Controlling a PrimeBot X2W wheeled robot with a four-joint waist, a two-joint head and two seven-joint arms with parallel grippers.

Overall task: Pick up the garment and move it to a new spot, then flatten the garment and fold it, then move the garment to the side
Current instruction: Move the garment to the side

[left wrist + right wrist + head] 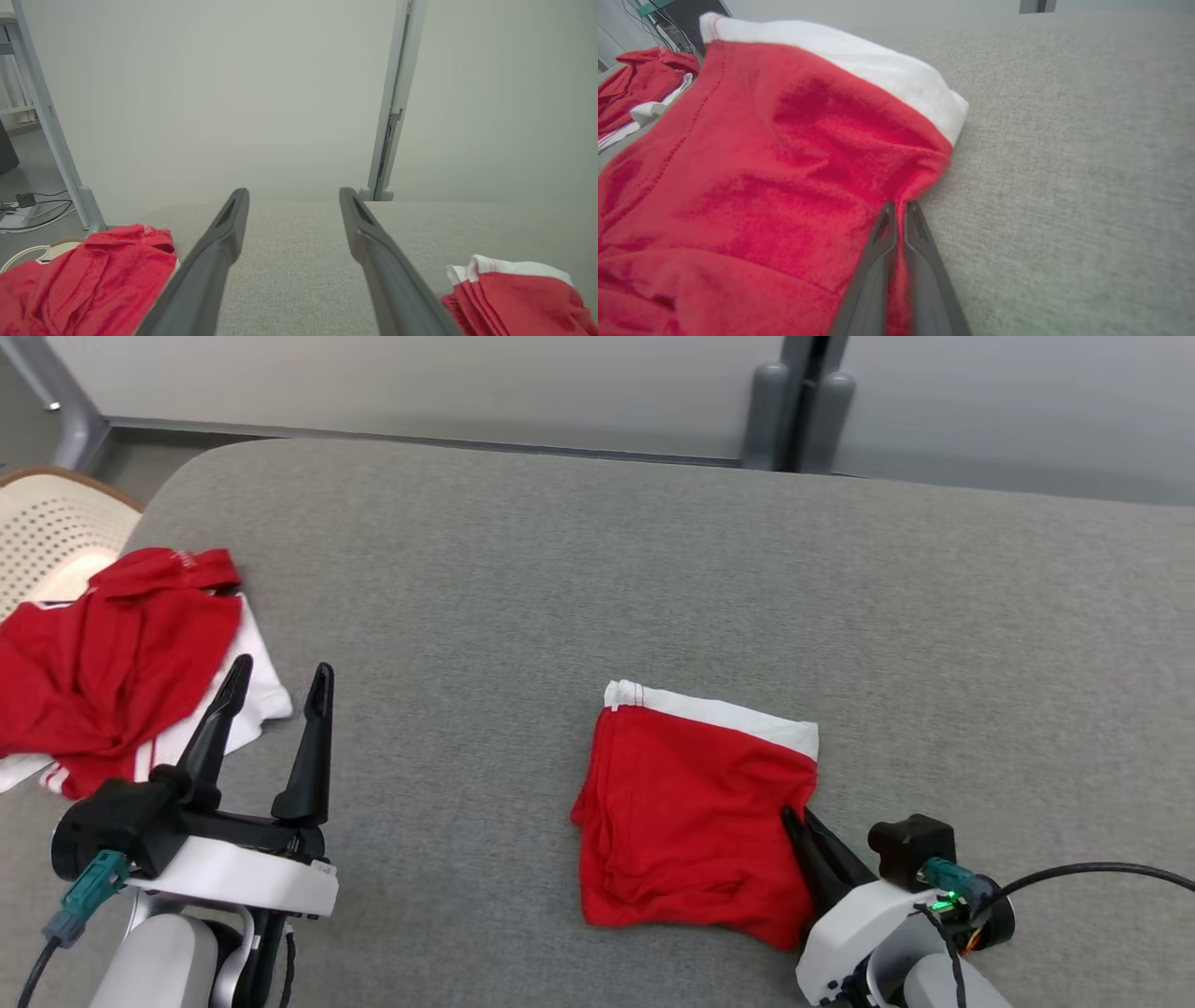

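Right gripper (799,815) sits at the near right with its jaws pinched together on the right edge of the garment (691,812). In the right wrist view a ridge of red cloth is drawn up between the fingers (882,242). Left gripper (282,668) stands at the near left, jaws spread wide and holding nothing, well apart from the garment.

The garment lies folded on the grey table (560,597), right of centre and towards the near edge. Its outline is close to square, slightly longer from near to far. The white band runs left to right along the far edge, its left end a little farther away. The red body points towards the near side.

The right gripper's body covers the garment's near right corner. In the left wrist view the garment is cut off at the bottom and right. A loose pile (103,663) of red and white clothes lies at the far left, partly out of frame.
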